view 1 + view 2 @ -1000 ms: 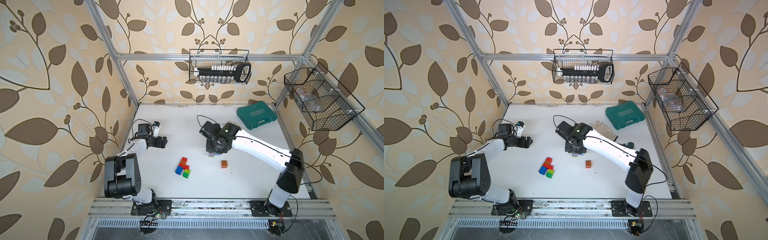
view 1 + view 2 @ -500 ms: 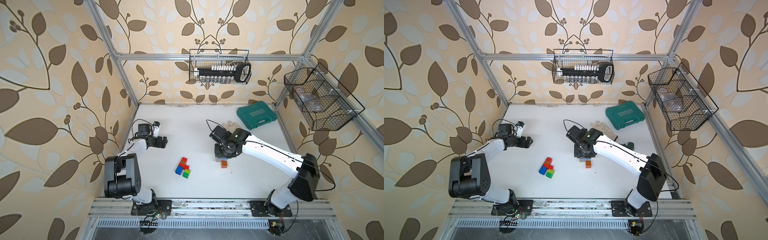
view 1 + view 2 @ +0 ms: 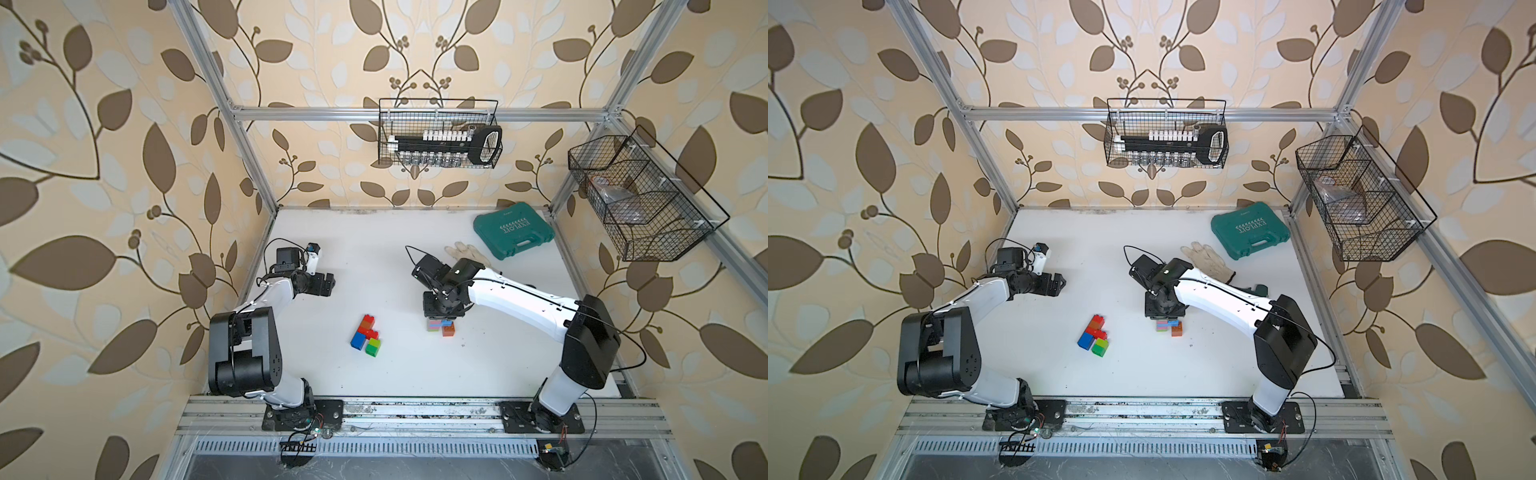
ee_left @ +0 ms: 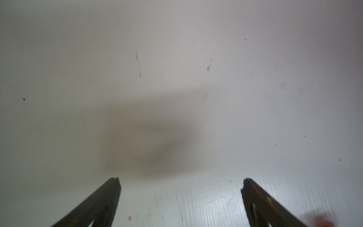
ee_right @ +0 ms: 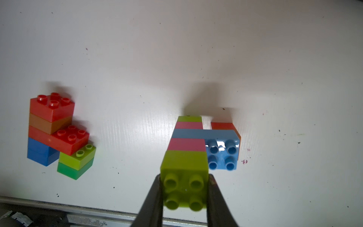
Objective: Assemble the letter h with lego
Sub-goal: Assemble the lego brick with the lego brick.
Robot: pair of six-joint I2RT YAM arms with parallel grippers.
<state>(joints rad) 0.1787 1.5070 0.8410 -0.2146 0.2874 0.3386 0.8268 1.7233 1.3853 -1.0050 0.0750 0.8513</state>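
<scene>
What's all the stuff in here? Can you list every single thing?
Lego stack: one, lime/pink/light blue, mid-table, gripped.
Orange brick: one, orange, under the stack's light blue overhang.
Lego cluster: one, red/orange/blue/lime/green, between the arms.
Case: one, teal, far right corner.
Glove: one, white, beside the case.
Back basket: one, black wire, back wall.
Side basket: one, black wire, right wall.
Table: one, white, under everything.
Left gripper: one, black, open over bare table.
Right gripper: one, black, shut on the Lego stack.
</scene>
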